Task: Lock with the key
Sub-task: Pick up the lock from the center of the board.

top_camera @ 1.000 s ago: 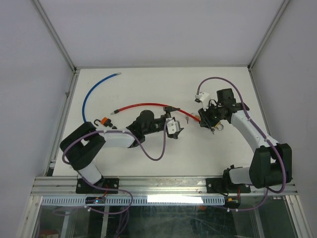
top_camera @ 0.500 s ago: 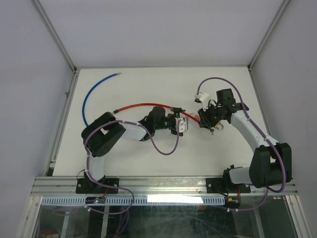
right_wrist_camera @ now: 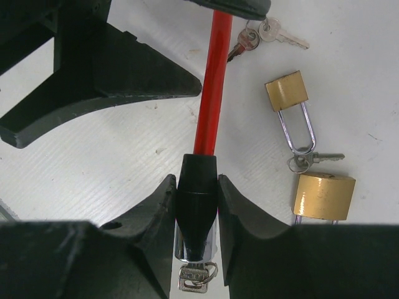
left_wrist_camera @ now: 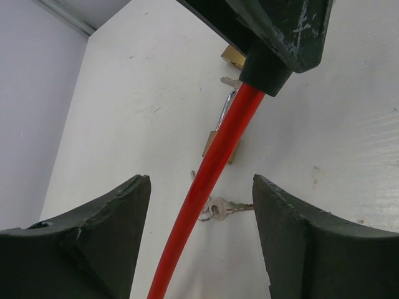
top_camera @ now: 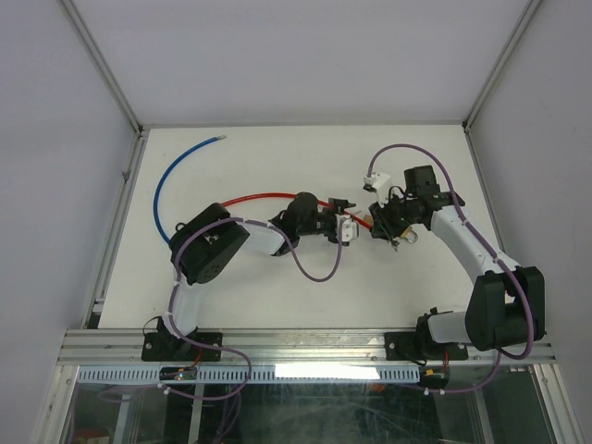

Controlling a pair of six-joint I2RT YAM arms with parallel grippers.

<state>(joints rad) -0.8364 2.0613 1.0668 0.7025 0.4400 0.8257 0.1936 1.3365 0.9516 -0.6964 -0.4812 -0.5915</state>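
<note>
High rear overview; close wrist views (red cable (left_wrist_camera: pixel 213 168) common to both)

Nothing can be read anywhere: the key (right_wrist_camera: pixel 197 281) hanging from the black lock end (right_wrist_camera: pixel 197 187) carries stamped marks, too small and blurred to make out

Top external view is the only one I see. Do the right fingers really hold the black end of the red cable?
Observer: Yes. In the right wrist view, the right fingers are shut on the black lock head of the red cable.
Operator: Is a key in it?
Observer: It seems so. A key sticks out of its free end.
Operator: And the left fingers?
Observer: The left fingers stand open on both sides of the cable, without touching it.
</note>
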